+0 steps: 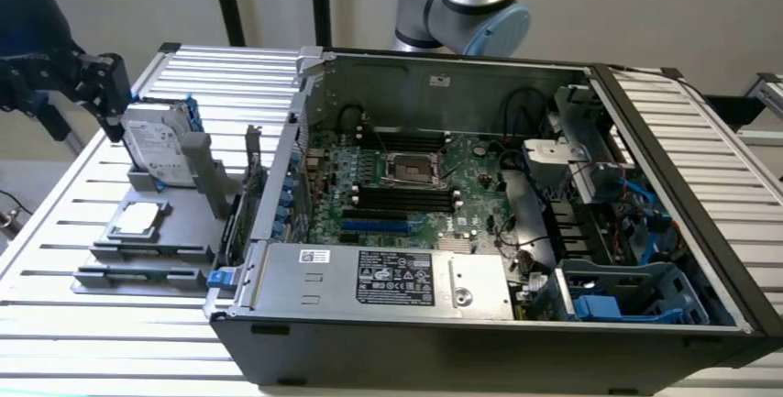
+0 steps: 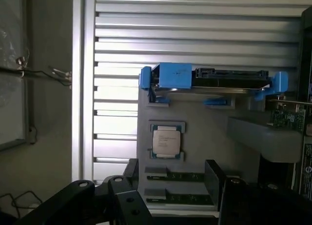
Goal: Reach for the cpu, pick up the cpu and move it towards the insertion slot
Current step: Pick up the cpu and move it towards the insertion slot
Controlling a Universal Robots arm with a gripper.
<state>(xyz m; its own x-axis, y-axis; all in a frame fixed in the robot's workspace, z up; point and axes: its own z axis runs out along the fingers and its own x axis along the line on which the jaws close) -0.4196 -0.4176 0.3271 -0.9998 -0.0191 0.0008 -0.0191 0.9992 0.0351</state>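
Observation:
The cpu (image 1: 137, 218) lies flat in a holder on a grey fixture (image 1: 183, 232), on the slatted table at the exterior view's left, outside the computer case. In the wrist view the cpu (image 2: 166, 141) shows its silver top, some way ahead of my fingers. My gripper (image 1: 108, 85) hangs above the table's far left corner, left of the upright hard drive (image 1: 159, 145), touching nothing. In the wrist view the gripper (image 2: 170, 186) is open, its black fingers (image 2: 214, 176) apart with nothing between them. The insertion slot (image 1: 410, 170) sits in the middle of the motherboard, framed in silvery metal.
The open computer case (image 1: 490, 342) takes up the table's middle and right, with the black memory slots (image 1: 398, 197), a blue card slot (image 1: 373, 227) and the power supply (image 1: 391, 278) inside. The blue-framed hard drive (image 2: 214, 81) and memory sticks (image 2: 178, 177) stand on the fixture. My arm (image 1: 471, 3) rises behind the case.

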